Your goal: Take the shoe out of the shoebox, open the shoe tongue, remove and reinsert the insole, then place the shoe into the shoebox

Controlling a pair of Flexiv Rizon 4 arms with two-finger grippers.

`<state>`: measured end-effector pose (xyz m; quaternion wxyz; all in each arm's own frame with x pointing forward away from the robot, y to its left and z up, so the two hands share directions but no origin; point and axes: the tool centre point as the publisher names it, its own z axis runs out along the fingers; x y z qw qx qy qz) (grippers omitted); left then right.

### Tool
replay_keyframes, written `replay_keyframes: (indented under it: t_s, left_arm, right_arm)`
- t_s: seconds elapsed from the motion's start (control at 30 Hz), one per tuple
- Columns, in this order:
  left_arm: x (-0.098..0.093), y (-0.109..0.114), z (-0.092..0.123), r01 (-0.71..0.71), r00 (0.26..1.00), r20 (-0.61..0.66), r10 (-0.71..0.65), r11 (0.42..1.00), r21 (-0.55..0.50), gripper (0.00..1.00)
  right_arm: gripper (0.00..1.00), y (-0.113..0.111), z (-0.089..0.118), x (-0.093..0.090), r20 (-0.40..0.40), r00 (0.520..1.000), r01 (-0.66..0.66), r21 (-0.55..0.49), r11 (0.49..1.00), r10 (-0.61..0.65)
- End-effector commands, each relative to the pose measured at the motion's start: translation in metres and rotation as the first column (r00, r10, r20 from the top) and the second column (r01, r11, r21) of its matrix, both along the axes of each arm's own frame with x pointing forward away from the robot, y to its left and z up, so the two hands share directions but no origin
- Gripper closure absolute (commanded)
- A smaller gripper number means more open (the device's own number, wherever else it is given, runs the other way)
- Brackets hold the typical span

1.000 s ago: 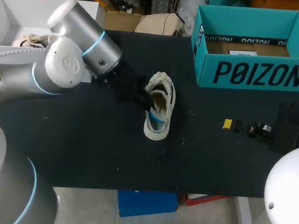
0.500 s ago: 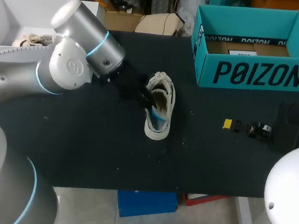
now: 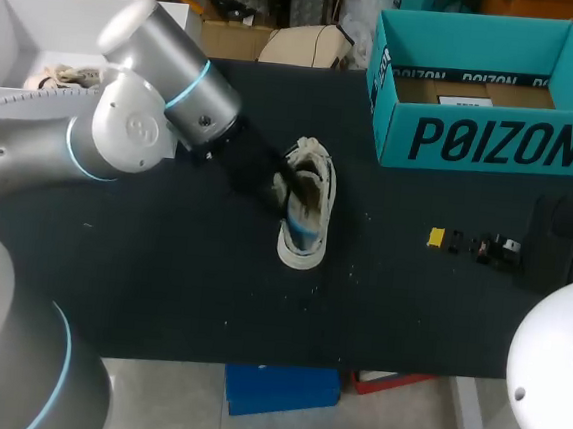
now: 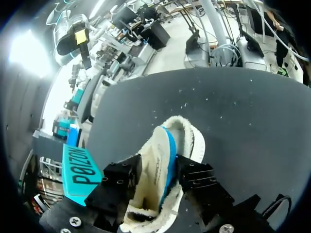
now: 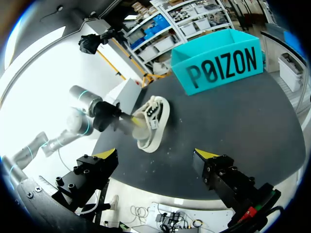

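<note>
The teal shoebox (image 3: 494,142) stands open at the far right of the black table (image 3: 160,284). It carries one large word in dark capitals on its front wall and smaller repeats of the same print along its inner rim. A pale label lies inside on the brown floor, its print too small to make out. The shoe (image 3: 306,216), a cream fleece-lined one, rests on the table near the middle, well apart from the box, with its toe toward the far edge. My left arm comes in from the left, and the left gripper (image 4: 160,167) is down in the shoe's opening. Its two black fingers are pressed against either side of the blue-edged insole (image 4: 163,160), which stands on edge between them, so the pincer is clamped on it. Faint print runs along the insole's pale face but is unreadable. The right gripper (image 5: 158,154) hovers by the table's right side with its yellow tips spread wide and nothing between them. Compared with a second ago, the left arm's wrist has shifted slightly toward the shoe. The shoe, the box and the right gripper sit where they were.
</note>
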<state>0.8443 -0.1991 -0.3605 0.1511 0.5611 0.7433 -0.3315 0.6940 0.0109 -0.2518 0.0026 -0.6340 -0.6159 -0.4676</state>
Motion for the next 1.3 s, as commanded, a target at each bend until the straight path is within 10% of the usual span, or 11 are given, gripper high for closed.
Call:
replay_keyframes:
  t_s: [0.03,0.4,1.03,1.3]
  left_arm:
    - [-0.009,0.016,0.018,-0.018,0.999,0.047,0.017,0.999,0.028,0.04]
    - [-0.008,0.015,0.012,-0.032,0.989,0.146,0.012,0.991,0.131,1.00]
    - [-0.007,0.017,-0.013,-0.032,0.992,0.123,0.010,0.983,0.182,0.89]
    - [-0.011,0.007,-0.023,-0.014,0.996,0.094,-0.004,0.982,0.188,1.00]
  right_arm:
    - [0.00,-0.002,0.001,0.001,-0.011,1.000,-0.007,0.002,1.000,0.007]
    - [0.00,-0.002,0.001,0.001,-0.011,1.000,-0.007,0.002,1.000,0.007]
    - [0.00,-0.002,0.001,0.001,-0.011,1.000,-0.007,0.002,1.000,0.007]
    - [0.00,-0.002,0.001,0.001,-0.011,1.000,-0.007,0.002,1.000,0.007]
